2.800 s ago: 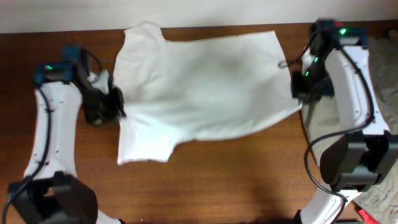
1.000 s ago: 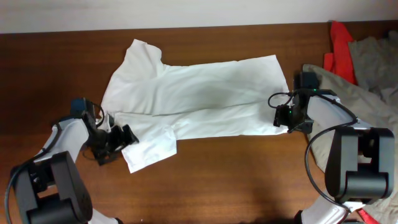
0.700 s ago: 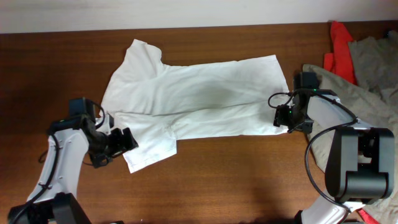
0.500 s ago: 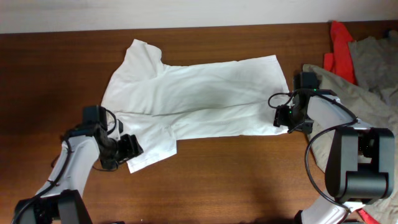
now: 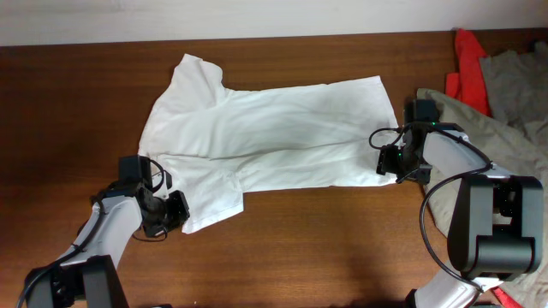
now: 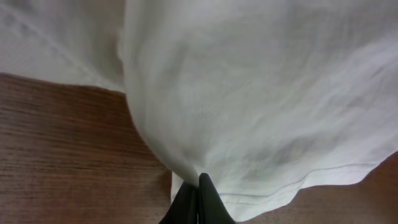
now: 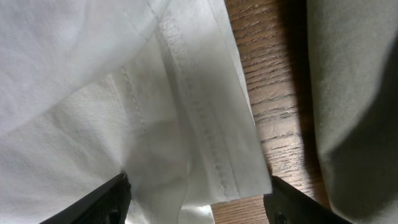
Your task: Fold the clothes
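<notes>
A white T-shirt (image 5: 274, 137) lies spread across the brown table (image 5: 325, 248), with its lower sleeve (image 5: 212, 198) pointing toward the front left. My left gripper (image 5: 175, 210) is at that sleeve's outer edge. In the left wrist view it (image 6: 199, 182) is shut on a pinch of the white cloth (image 6: 261, 93), which bunches up from the tips. My right gripper (image 5: 387, 162) is down at the shirt's right hem corner. In the right wrist view it (image 7: 196, 183) stands open, and the stitched hem (image 7: 211, 124) lies between its dark fingers (image 7: 109, 202) without being gripped.
A pile of other clothes sits at the right edge of the table: a khaki garment (image 5: 505, 94) and a red one (image 5: 467, 62). Part of the khaki cloth (image 7: 354, 93) lies close beside my right gripper. A pale wall (image 5: 257, 17) runs along the table's far side.
My left gripper came down and moved toward the front to the sleeve's edge. The right gripper came down and opened.
</notes>
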Controlling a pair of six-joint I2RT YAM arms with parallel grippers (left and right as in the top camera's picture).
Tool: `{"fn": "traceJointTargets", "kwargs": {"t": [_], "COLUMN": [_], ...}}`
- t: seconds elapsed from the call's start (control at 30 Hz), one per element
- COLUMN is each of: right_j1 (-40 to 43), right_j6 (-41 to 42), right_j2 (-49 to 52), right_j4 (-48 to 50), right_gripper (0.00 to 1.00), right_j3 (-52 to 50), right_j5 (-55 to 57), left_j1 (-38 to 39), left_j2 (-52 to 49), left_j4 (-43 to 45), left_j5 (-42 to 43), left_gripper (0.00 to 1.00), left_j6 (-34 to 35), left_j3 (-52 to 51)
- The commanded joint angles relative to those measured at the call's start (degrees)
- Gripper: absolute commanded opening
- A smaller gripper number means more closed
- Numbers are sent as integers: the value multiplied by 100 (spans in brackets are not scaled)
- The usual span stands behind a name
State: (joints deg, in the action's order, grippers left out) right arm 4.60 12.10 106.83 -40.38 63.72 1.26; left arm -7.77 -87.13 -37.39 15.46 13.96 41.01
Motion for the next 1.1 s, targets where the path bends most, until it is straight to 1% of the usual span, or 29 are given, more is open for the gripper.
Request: {"fn": "traceJointTargets", "kwargs": {"t": [0.0, 0.03, 0.1, 0.13, 0.17, 0.2, 0.23, 0.27, 0.3, 0.37, 0.4, 0.43, 0.53, 0.6, 0.67, 0.73, 0.8, 0.9, 0.93, 0.97, 1.0, 1.03, 1.07], "right_j1": [31, 31, 31, 31, 31, 31, 31, 31, 31, 31, 31, 31, 31, 31, 31, 31, 31, 31, 31, 31, 31, 31, 31], "right_j6": [22, 22, 22, 22, 22, 22, 22, 22, 22, 22, 22, 22, 22, 22, 22, 22, 20, 22, 22, 20, 22, 22, 22], "right_j2": [70, 70, 70, 70, 70, 70, 70, 70, 70, 70, 70, 70, 70, 70, 70, 70, 70, 70, 70, 70, 70, 70, 70], "right_j4": [-116, -120, -120, -120, -120, -120, -120, -122, -122, -122, -122, -131, -162, -179, -184, -188, -208, -229, -236, -247, -251, -264, -289], "right_gripper": [73, 73, 72, 73, 73, 73, 73, 73, 73, 72, 73, 73, 73, 73, 73, 73, 73, 73, 73, 73, 73, 73, 73], "right_j3": [-157, -157, -157, -157, -157, -157, -157, -157, -157, -157, -157, -157, -157, -157, -157, -157, -157, -157, -157, -157, -157, -157, -157], "right_j5": [96, 96, 96, 96, 96, 96, 96, 96, 96, 96, 96, 96, 96, 96, 96, 96, 96, 96, 96, 96, 96, 96, 96], "left_j1": [4, -15, -87, -136, -236, -258, -254, -251, -247, -247, -247, -247, -247, -247, -254, -251, -251, -254, -251, -251, -251, -254, -254], "left_j2": [-48, -48, -48, -48, -50, -50, -50, -50, -50, -90, -146, -210, -409, -560, -774, -1036, -1296, -1576, -1668, -1744, -1777, -1781, -1775], "left_j4": [24, 46, 94, 122, 295, 413, 463, 461, 297, -260, -675, -1106, -1845, -1930, -1794, -1451, -1202, -1040, -942, -839, -778, -756, -772], "left_j5": [841, 1270, 1633, 1598, 1351, 1054, 800, 765, 765, 734, 522, 131, -332, -374, -402, -699, -896, -935, -935, -933, -933, -951, -1043], "left_gripper": [1, 1, 1, 1, 1, 1, 4, 16, 40, 42, 44, 48, 48, 49, 58, 62, 70, 71, 70, 64, 49, 17, 0], "left_j6": [-15, -15, -11, -13, -7, 7, 98, 151, 166, 160, 138, 140, 140, 146, 240, 251, 254, 254, 256, 256, 254, 254, 254], "left_j3": [313, 667, 1602, 2052, 2730, 3045, 3206, 3239, 3237, 3211, 3211, 3211, 3165, 2907, 2490, 2131, 1967, 1965, 1965, 1965, 1965, 1965, 1967]}}
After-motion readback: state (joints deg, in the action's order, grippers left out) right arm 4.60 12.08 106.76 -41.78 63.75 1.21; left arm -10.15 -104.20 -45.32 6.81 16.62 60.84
